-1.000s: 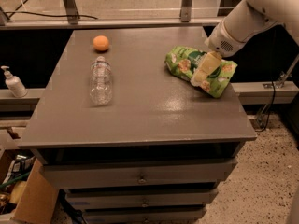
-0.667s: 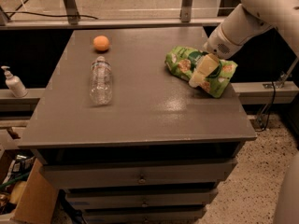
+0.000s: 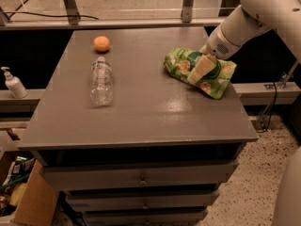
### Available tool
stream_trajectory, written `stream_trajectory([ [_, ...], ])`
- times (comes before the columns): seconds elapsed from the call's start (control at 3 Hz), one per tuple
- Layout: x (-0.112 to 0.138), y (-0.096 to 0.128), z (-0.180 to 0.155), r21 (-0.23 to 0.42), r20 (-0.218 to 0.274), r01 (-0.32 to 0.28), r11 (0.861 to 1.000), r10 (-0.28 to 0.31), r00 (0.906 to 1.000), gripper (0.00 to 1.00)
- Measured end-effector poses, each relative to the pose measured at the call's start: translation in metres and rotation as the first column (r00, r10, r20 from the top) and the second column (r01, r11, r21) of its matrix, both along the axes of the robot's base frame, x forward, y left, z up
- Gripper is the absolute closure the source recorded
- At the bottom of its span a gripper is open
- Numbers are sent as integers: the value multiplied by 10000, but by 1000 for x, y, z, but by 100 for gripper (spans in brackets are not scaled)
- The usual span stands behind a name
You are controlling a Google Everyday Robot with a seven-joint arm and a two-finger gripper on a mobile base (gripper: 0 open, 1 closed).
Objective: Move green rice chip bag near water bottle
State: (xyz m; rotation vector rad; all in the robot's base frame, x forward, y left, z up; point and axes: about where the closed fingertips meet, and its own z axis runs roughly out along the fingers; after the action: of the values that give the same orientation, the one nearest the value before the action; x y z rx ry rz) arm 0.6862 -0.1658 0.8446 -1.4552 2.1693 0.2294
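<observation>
The green rice chip bag (image 3: 179, 64) lies crinkled on the right side of the grey table (image 3: 155, 114), near its right edge. The water bottle (image 3: 101, 80) lies on its side on the left part of the table, cap toward the back. My gripper (image 3: 201, 69) reaches in from the upper right on a white arm and is down on the middle of the bag, hiding part of its logo. The bag and the bottle are well apart, with bare tabletop between them.
An orange (image 3: 101, 44) sits just behind the bottle. A white pump dispenser (image 3: 12, 83) stands on a ledge to the left of the table. Drawers (image 3: 141, 179) are under the tabletop. A cardboard box (image 3: 28, 202) stands on the floor at lower left.
My gripper has shifted slightly lower onto the bag. The bag has shifted slightly left; the bottle and orange have stayed in place.
</observation>
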Motion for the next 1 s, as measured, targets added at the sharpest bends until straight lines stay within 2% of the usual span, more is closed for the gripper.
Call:
stream_trajectory([
  [0.67, -3, 2, -2, -9, 65, -77, 10000, 77, 9999, 87],
  [1.0, -3, 2, -2, -7, 68, -79, 10000, 79, 9999, 100],
])
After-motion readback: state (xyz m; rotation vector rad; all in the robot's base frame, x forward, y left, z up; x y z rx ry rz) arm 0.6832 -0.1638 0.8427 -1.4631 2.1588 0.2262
